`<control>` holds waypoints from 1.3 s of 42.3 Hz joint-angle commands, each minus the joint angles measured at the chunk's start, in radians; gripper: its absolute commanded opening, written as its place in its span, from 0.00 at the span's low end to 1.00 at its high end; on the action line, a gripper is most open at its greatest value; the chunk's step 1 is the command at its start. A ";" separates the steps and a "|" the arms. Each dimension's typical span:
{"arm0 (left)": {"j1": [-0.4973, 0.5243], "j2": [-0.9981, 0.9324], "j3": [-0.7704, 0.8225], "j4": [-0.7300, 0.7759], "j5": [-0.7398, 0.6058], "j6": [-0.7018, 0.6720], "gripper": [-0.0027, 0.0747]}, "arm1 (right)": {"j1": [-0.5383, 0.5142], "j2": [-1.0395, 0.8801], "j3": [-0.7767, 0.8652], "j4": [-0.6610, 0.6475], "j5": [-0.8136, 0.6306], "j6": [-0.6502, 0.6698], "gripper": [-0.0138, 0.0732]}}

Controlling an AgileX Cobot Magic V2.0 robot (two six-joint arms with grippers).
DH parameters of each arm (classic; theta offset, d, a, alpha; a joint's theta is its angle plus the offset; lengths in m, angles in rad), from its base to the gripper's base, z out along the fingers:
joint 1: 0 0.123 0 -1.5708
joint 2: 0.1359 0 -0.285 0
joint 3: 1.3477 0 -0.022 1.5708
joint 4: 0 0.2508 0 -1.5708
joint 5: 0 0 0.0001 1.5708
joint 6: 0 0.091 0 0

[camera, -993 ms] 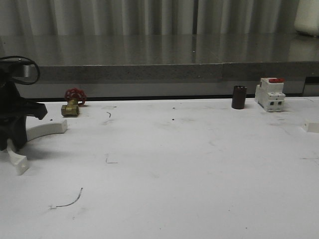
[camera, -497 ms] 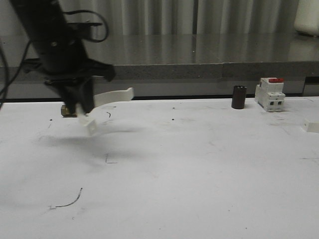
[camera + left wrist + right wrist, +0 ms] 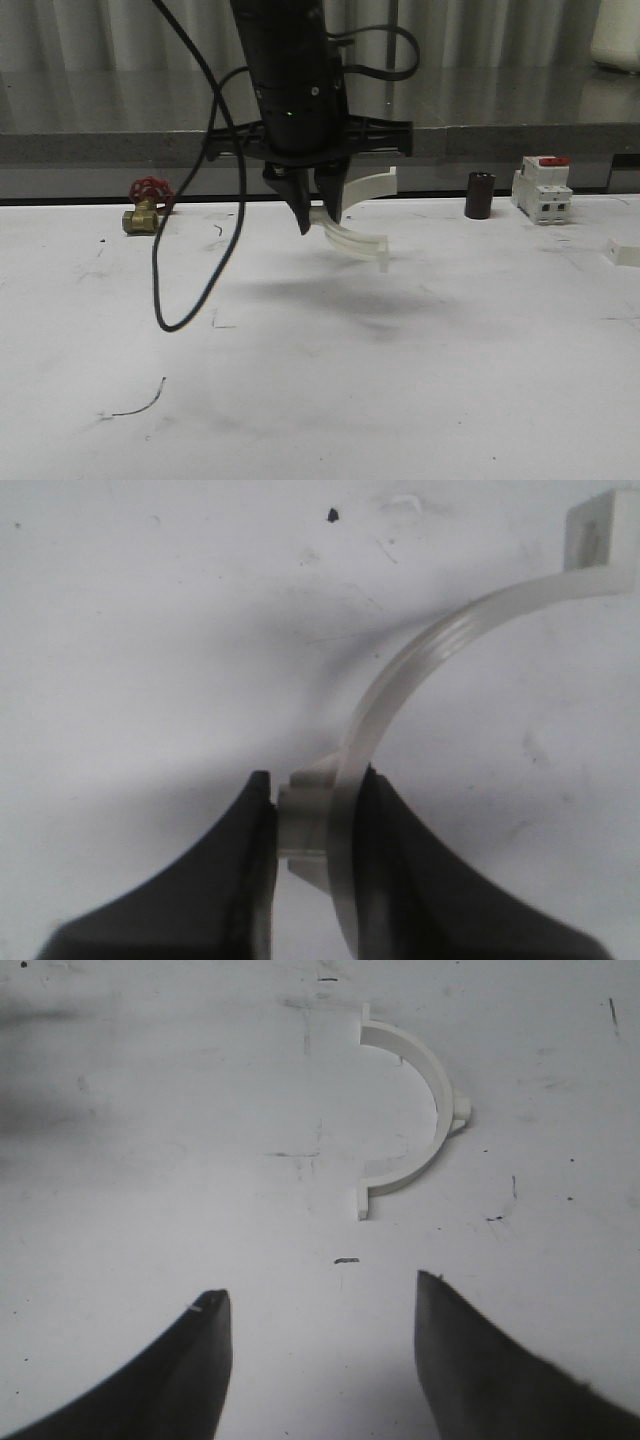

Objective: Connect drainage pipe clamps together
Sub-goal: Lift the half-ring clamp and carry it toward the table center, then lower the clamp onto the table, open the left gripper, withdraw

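In the front view my left gripper (image 3: 318,212) hangs above the middle of the white table, shut on one white drainage pipe clamp (image 3: 362,242). The band curves out to the right of the fingers, clear of the table. The left wrist view shows the left gripper (image 3: 315,780) pinching that clamp (image 3: 420,655) at its middle boss, one end tab far from the fingers. A second clamp (image 3: 432,1090) lies flat on the table in the right wrist view, a little ahead of my right gripper (image 3: 320,1290), which is open and holds nothing.
A brass valve with a red handle (image 3: 145,208) stands at the back left. A dark cylinder (image 3: 480,195) and a white red-topped breaker (image 3: 542,190) stand at the back right. The left arm's cable (image 3: 190,290) loops down near the table. A small white piece (image 3: 627,254) sits at the right edge.
My left arm has lifted the clamp off the table at the far left and carried it right, to above the table's middle.
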 commanded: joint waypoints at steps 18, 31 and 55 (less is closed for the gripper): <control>-0.014 0.032 -0.084 0.068 -0.004 -0.232 0.07 | -0.004 0.000 -0.027 -0.016 -0.051 -0.002 0.66; -0.017 0.066 -0.084 0.074 0.034 -0.232 0.07 | -0.004 0.000 -0.027 -0.016 -0.051 -0.002 0.66; -0.020 0.081 -0.084 0.053 0.034 -0.238 0.25 | -0.004 0.000 -0.027 -0.016 -0.051 -0.002 0.66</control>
